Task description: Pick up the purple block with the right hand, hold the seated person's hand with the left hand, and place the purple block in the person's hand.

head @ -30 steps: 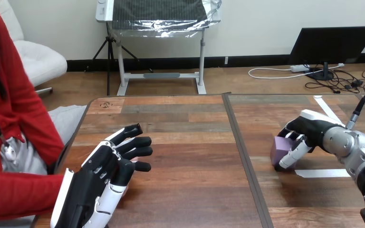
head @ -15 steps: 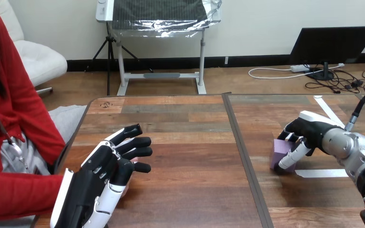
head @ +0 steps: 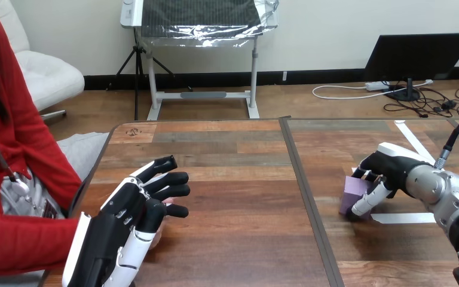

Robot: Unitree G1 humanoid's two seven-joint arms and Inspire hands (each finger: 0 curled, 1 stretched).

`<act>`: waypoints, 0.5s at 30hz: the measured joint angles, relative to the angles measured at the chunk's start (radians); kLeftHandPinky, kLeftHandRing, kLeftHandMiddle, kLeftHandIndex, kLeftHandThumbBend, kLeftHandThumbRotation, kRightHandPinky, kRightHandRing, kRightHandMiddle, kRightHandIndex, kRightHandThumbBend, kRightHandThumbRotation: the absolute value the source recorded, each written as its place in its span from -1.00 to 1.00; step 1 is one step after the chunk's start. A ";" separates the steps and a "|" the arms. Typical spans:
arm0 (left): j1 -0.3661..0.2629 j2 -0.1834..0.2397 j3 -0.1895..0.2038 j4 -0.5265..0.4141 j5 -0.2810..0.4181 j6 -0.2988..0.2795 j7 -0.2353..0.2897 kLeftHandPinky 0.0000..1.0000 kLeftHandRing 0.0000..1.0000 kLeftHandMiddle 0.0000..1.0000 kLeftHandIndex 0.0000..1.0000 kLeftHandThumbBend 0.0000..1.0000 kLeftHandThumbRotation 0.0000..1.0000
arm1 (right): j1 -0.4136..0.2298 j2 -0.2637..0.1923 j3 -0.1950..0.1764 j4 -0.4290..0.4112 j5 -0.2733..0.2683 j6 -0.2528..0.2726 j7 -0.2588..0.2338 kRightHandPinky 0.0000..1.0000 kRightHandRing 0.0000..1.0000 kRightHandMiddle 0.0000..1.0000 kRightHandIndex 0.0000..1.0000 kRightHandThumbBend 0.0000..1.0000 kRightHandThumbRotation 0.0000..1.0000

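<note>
My left hand (head: 132,222) is staying put. Its fingers are fanned out and only lightly bent, closing on nothing I can make out, while the person's red sleeve (head: 18,239) is reaching in beside its wrist. I cannot tell what is lying beneath those fingers, so I am not counting the person's hand as held. The real change is on the other side. My right hand (head: 389,169) is rolling back a little at the wrist, with its fingers curling down over the far top edge of the purple block (head: 352,196) and the thumb pressing its near face. The block is tipping and sliding slightly toward the thumb side. It is pinched but, as far as I can judge, still sitting on the wooden table (head: 233,179), so the pick-up looks begun rather than finished. Around it, the table's dark seam (head: 309,203) is running between my two sets of fingers, across the path the block would have to travel. A white tape strip (head: 403,218) is lying just beside the thumb tip and another (head: 411,139) beyond the knuckles. Both are lying flat, and nothing is standing in the way.
</note>
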 measured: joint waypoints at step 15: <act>0.000 0.000 0.001 -0.002 -0.001 0.000 -0.003 0.21 0.45 0.48 0.55 0.36 0.49 | 0.000 0.000 0.001 0.000 -0.003 0.000 -0.002 0.31 0.26 0.30 0.30 0.43 -1.00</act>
